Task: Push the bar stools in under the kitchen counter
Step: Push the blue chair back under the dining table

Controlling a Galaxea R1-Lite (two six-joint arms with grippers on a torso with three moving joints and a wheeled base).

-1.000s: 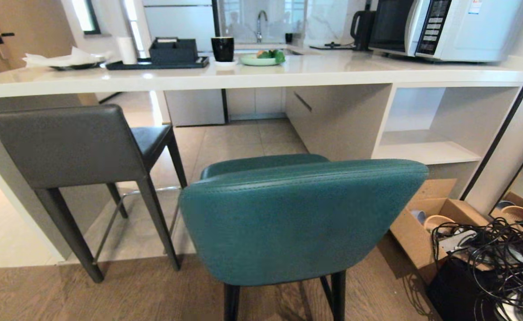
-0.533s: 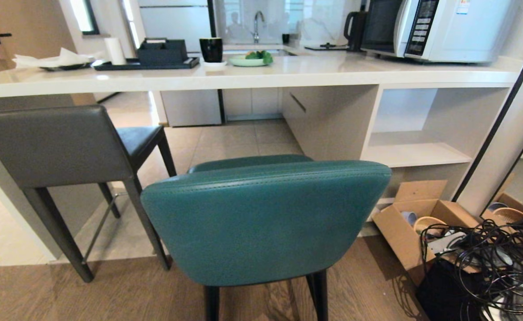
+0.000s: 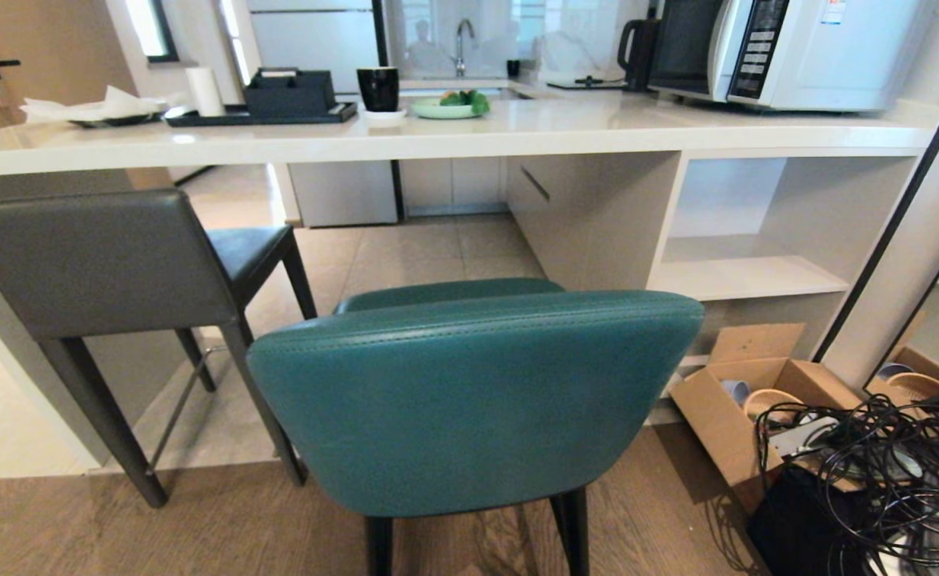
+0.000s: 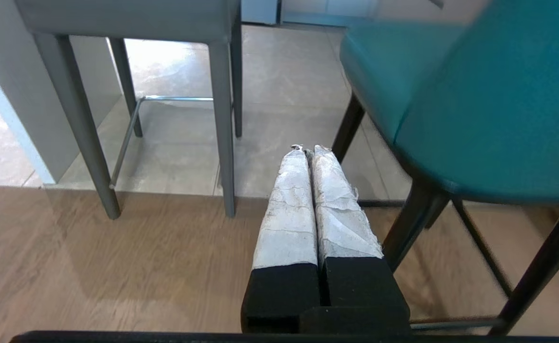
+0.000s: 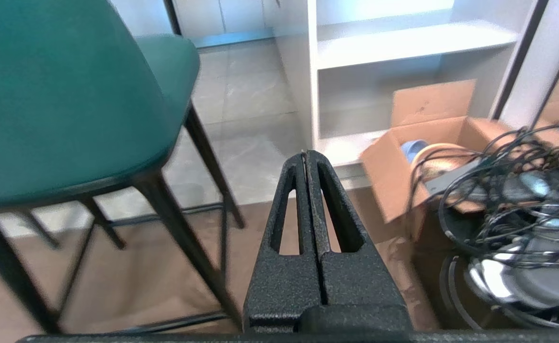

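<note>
Head view gives me the teal stool (image 3: pixel 469 400) back toward me, seat facing the surface (image 3: pixel 437 136), standing clear of it. Grey stool (image 3: pixel 93 256) sits left, angled, seat partly under. My left claw (image 4: pixel 308 150) and right claw (image 5: pixel 306 153) are pressed closed, empty.

A home kitchen, seen from the dining side.
I'm looking at a worktop (image 3: pixel 517 132) carrying a microwave (image 3: pixel 797 52), kettle (image 3: pixel 636 44) and cup (image 3: pixel 378 88), a sink tap (image 3: pixel 460 44) behind, bar stools (image 3: pixel 469 400) in front.
</note>
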